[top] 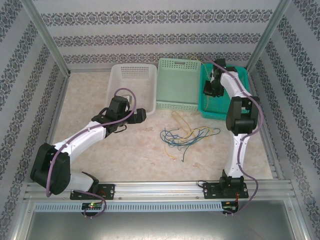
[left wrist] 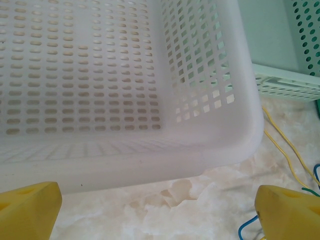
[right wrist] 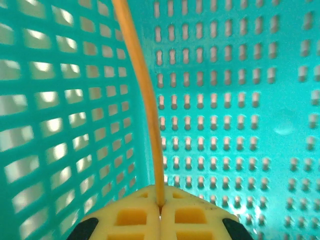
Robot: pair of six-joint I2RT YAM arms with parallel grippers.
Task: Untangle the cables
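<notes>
Top view first: a pale marbled worktop [top: 100,150], boxed in by patterned wallpaper walls [top: 150,35] and a metal frame [top: 47,37]. Three baskets line the far side: white basket [top: 132,85], green basket [top: 178,82], teal basket [top: 212,112]. The left end effector [top: 140,115] sits at the white basket's near right corner. The cables [top: 186,135], a loose tangle of yellow, green and blue, lie on the worktop off to its right, apart from it. The right end effector [top: 209,91] is down inside the teal basket, with the tangle to its left and nearer the arm bases.

Left wrist now: released, yellow fingers [left wrist: 30,205] spread wide, bare worktop between them. The white basket's corner is straight ahead. Yellow and blue strands run close by the right finger; whether they touch it, I cannot tell.

Right wrist: fingers clenched together, pinching one yellow cable [right wrist: 145,100] that runs straight out from the tips, the teal basket's wall to the left.
</notes>
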